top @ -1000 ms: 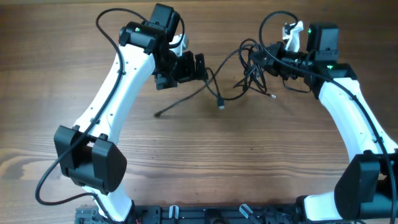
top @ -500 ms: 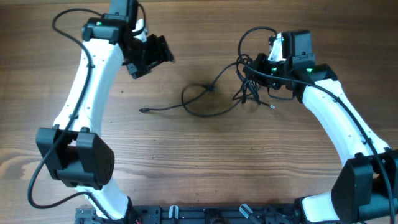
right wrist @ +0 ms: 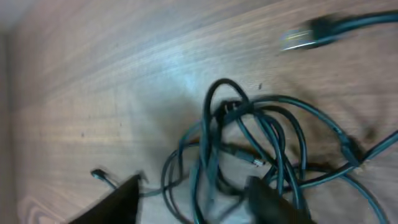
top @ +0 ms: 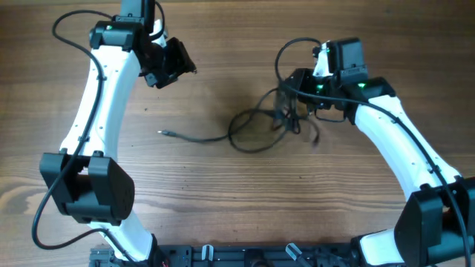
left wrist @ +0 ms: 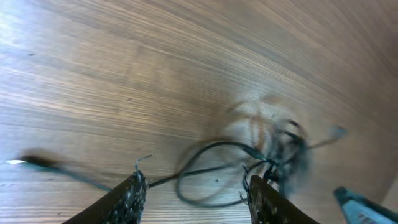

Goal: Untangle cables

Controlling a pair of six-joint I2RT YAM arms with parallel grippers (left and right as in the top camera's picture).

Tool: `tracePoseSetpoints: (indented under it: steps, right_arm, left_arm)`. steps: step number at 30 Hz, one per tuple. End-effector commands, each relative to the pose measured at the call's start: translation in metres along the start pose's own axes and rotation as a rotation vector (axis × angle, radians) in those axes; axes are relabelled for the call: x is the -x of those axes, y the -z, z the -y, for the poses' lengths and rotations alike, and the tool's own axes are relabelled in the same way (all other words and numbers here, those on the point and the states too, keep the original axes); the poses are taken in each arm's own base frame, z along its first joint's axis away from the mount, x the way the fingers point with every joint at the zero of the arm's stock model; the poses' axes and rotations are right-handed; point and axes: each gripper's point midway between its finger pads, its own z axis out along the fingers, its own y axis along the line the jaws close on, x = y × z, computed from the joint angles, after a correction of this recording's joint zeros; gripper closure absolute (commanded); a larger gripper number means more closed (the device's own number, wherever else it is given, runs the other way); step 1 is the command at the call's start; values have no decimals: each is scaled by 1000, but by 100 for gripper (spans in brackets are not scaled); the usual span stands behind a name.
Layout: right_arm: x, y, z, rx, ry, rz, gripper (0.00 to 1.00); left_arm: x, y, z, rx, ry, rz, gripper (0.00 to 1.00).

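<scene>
The cables (top: 256,132) lie on the wooden table as a knotted bundle with a loose loop. One strand runs left to a small plug (top: 162,133). My right gripper (top: 288,96) hovers just over the knot (right wrist: 249,137), open. Blurred strands pass between and under its fingers (right wrist: 118,199). Another plug (right wrist: 305,36) shows at the top right of the right wrist view. My left gripper (top: 177,65) is up at the far left, well away from the cables and open. Nothing is between its fingers (left wrist: 132,198), and the bundle (left wrist: 273,149) shows far below it.
Thicker black cables wired to the arms arc over the left arm (top: 74,30) and the right arm (top: 297,46). The arm bases and a black rail (top: 245,256) line the table's near edge.
My right gripper has opened and the bundle has dropped and shifted left. The left arm pulled up and to the left, its jaws narrower but still open. The loose strand now stretches further left.
</scene>
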Motion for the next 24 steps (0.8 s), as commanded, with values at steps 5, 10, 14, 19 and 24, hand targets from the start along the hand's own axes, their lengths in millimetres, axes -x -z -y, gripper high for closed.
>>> tracePoseSetpoints:
  steps: [5, 10, 14, 19, 24]
  right_arm:
    - [16, 24, -1, 59, -22, 43, 13]
    - [35, 41, 35, 48, -117, 76, 13]
    - [41, 51, 59, 15, -163, 90, 13]
    - [40, 52, 64, -4, -139, 86, 13]
    - [40, 52, 67, -16, -139, 91, 13]
  left_arm:
    - [-13, 8, 53, -109, -120, 29, 45]
    - [-32, -8, 84, -137, -199, 5, 45]
    - [-54, -35, 102, -140, -204, -56, 53]
    - [-92, -76, 116, -116, -133, -185, 62]
    - [-124, -102, 122, -84, -79, -287, 48]
